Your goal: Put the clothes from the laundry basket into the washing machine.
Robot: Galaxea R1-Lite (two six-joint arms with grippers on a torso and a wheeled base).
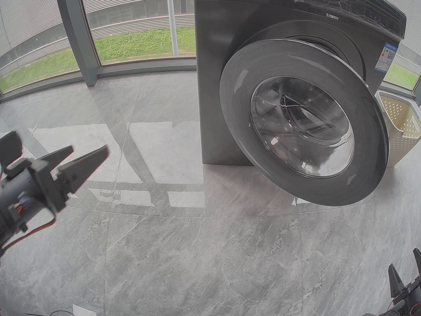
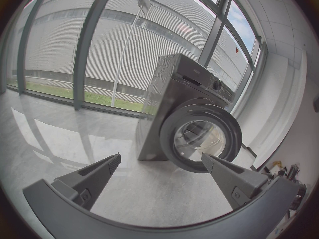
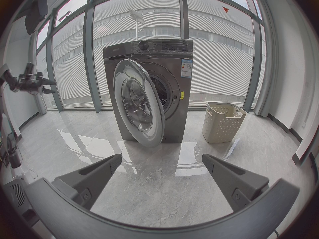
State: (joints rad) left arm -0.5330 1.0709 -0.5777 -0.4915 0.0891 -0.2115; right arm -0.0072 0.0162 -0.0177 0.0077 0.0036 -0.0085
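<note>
The grey washing machine (image 1: 219, 66) stands on the floor ahead with its round door (image 1: 302, 123) swung wide open toward me. The dark drum opening (image 3: 163, 91) shows behind the door (image 3: 138, 103). A cream perforated laundry basket (image 1: 401, 126) sits on the floor just right of the machine; below its rim (image 3: 223, 107) the inside is hidden. My left gripper (image 1: 87, 149) hangs open and empty in the air, far left of the machine. My right gripper (image 1: 403, 260) is low at the right, open and empty (image 3: 161, 156), well short of the basket.
Glossy grey tile floor (image 1: 197, 251) spreads between me and the machine. Tall windows with metal frames (image 1: 76, 31) run behind it. A white wall and curtain (image 3: 265, 67) close the right side. Cables and equipment (image 2: 289, 176) lie off to one side.
</note>
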